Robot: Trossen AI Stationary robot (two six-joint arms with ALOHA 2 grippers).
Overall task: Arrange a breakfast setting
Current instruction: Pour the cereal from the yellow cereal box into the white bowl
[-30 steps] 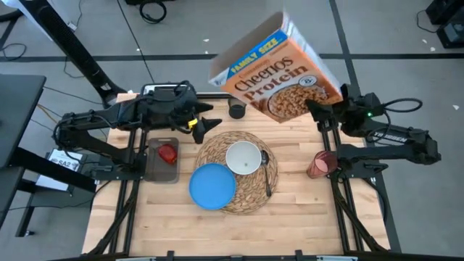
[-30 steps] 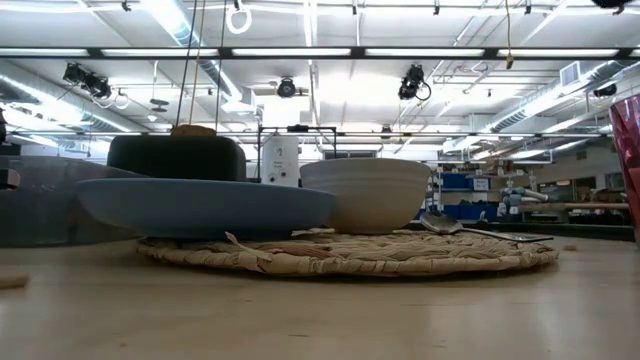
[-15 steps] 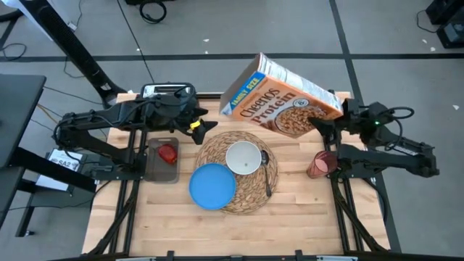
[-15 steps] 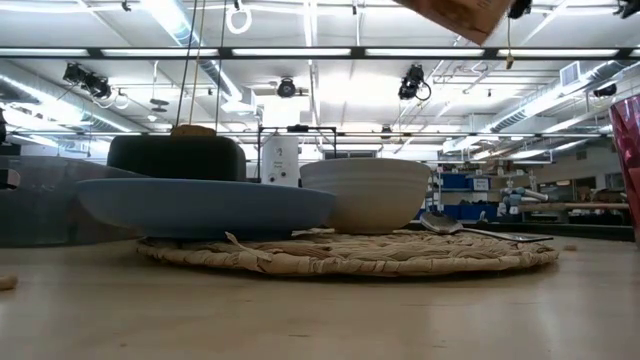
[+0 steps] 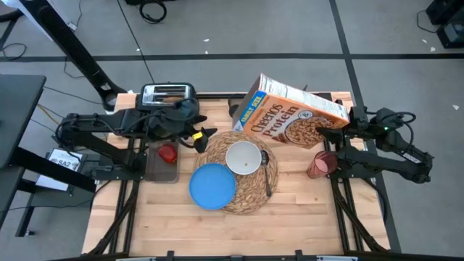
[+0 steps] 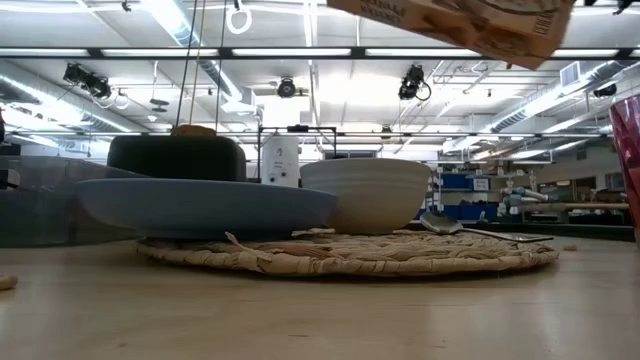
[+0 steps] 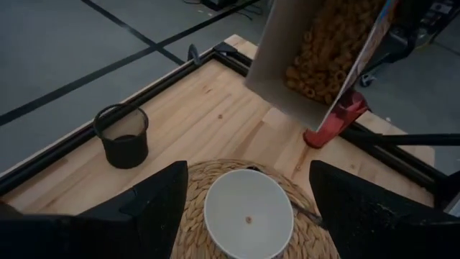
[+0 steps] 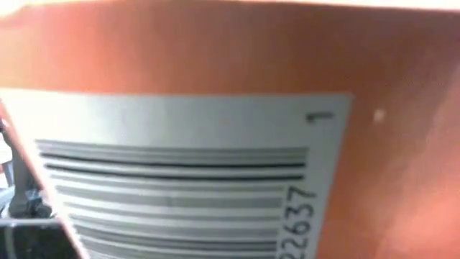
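A round straw placemat (image 5: 255, 197) lies mid-table. On it are a white bowl (image 5: 243, 157), a blue plate (image 5: 212, 185) overlapping its near left edge, and a dark spoon (image 5: 268, 181). A red cup (image 5: 320, 164) stands to its right. A red apple (image 5: 167, 154) lies in a dark tray. Toast (image 5: 166, 91) sticks out of the black toaster. My right gripper (image 5: 339, 125) is shut on a Cheerios cereal box (image 5: 293, 116). My left gripper (image 5: 205, 135) is open and empty at the placemat's far left edge; the left wrist view (image 7: 248, 180) looks onto the bowl. My right gripper holds the cereal box by its closed bottom end (image 5: 335, 120), coming about level from the table's right; one finger shows against the box's front. The box is lifted clear and lies tipped over. Its open top (image 7: 316, 65), cereal showing inside, points toward the table's left, above the placemat's far edge.
A small black mesh cup (image 7: 124, 134) stands at the far edge, partly under the box. The black toaster (image 5: 167, 94) is at the far left corner. The dark tray (image 5: 161, 168) lies left of the placemat. The wooden table (image 5: 290, 217) is bare along its near edge.
My right gripper has gone down and toward the table's right edge with the cereal box. The box has tipped further over, its open top sinking toward the placemat. My left gripper has drawn back a little toward the table's left and near edges.
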